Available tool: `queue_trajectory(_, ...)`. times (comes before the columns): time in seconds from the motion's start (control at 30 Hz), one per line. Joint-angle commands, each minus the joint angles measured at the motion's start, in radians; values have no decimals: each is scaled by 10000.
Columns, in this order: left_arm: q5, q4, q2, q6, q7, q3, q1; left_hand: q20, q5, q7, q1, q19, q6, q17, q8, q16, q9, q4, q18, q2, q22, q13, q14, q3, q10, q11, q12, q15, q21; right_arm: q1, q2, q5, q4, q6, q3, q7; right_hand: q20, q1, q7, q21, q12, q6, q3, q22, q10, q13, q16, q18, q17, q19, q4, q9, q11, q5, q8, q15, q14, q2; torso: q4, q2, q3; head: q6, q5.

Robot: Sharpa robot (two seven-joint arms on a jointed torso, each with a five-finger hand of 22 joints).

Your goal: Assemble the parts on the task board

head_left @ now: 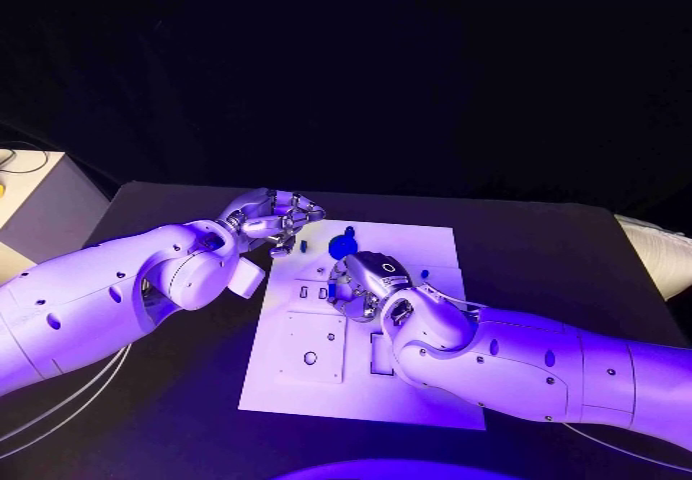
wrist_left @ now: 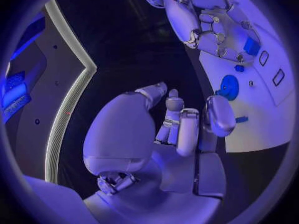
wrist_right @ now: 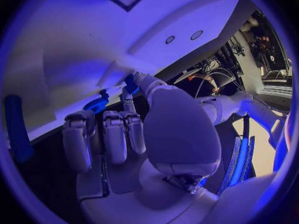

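Right hand (head_left: pixel 364 285) sits mid-frame in head view, over the centre of the task board (head_left: pixel 418 245). Fingers curled above the board; in the right wrist view a small blue part (wrist_right: pixel 131 82) sits at its fingertips (wrist_right: pixel 129 95). Looks pinched. Head view shows a bit of blue at the same hand, consistent with that.

Left hand (head_left: pixel 271 222) is up-left of centre, at the board's upper-left corner. Fingers curled in, nothing visible in them in the left wrist view. Seems idle.

Parts: round blue disc (head_left: pixel 342 244) lies on the board's upper area, just above the right hand and right of the left hand. Another small blue piece (head_left: pixel 307 245) just beside the left hand's fingers. A long blue bar (wrist_right: pixel 15 127) shows at the left edge of the right wrist view; can't tell what it rests on.

Progress, my read: early to middle. Several slots (head_left: pixel 315 292) and a round hole (head_left: pixel 310 357) on the board's left-lower half look unfilled. Loose parts remain to be seated. Current step looks like inserting the small part under the right hand.
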Motion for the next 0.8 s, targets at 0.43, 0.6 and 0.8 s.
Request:
queue_trajectory(0.43,-139,-4,24,282,-121,4,2,-15,8,8,-67,59,-50,1490,-44,37,-18,51,-186,-48,20,-14,618,6,67,-24,31,-25,42,-82,39,-219,-30,77,-27,-27,-61,-116,-1,46,16,-9,47,2627,1032,2619,41,-66,2634,1046,15,213,-38,-43,36,-38,1061,-64,-7,3,0,-36,6)
queue_trajectory(0.6,-163,-10,21,310,-146,3,2,-15,8,8,-67,59,-50,1490,-44,37,-18,51,-186,-48,20,-14,618,6,67,-24,31,-25,42,-89,30,-224,-29,50,-30,-17,-43,-326,40,46,-43,-123,-43,2627,983,2572,41,-66,2634,1046,89,201,-2,-101,31,-11,1061,-224,-8,-1,-1,-44,9)
queue_trajectory(0.8,-173,-19,27,367,-172,2,1,-13,10,8,-53,66,-52,1511,-52,44,-24,43,-187,-54,34,-24,630,17,72,-23,26,-24,53,-91,28,-287,-47,55,-34,-42,-5,-457,117,46,-140,-336,-142,2627,904,2497,41,-66,2634,1046,153,157,62,-141,-38,40,1061,-342,-13,0,4,-54,11)
